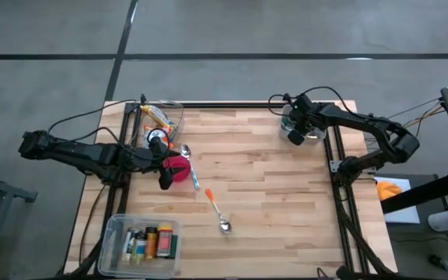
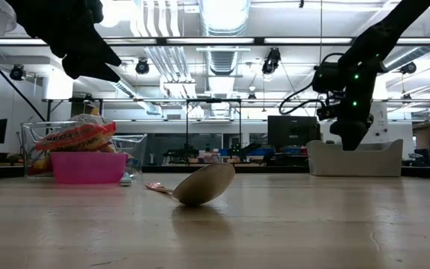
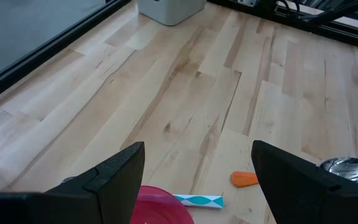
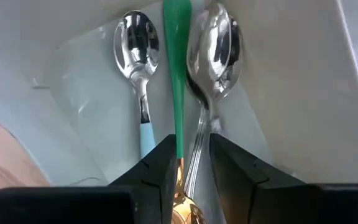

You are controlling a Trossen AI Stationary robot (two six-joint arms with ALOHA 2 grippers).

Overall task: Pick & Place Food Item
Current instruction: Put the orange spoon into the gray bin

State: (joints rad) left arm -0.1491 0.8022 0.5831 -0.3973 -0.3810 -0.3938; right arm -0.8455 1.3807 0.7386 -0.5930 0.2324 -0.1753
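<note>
Starting at the left, the left pincer [image 1: 166,180] hangs over the pink bowl [image 1: 180,169], jaws spread wide, holding nothing. Behind it, the clear bin [image 1: 169,113] holds the food item, an orange snack packet [image 2: 77,136]. I judge it light, crinkly and crushable, so I'd pinch it at a bunched edge, not the middle. I count one pink bowl, one near bin of small bottles [image 1: 150,242] and two spoons loose on the tabletop [image 1: 271,194]: a blue-handled spoon [image 1: 190,165] and an orange-handled spoon [image 1: 217,213]. At the right, the right pincer [image 4: 188,174] sits in the pale tray [image 1: 311,134], jaws barely apart around a green-handled spoon [image 4: 178,74]. Whether it grips, I cannot tell. Four spoons lie there.
</note>
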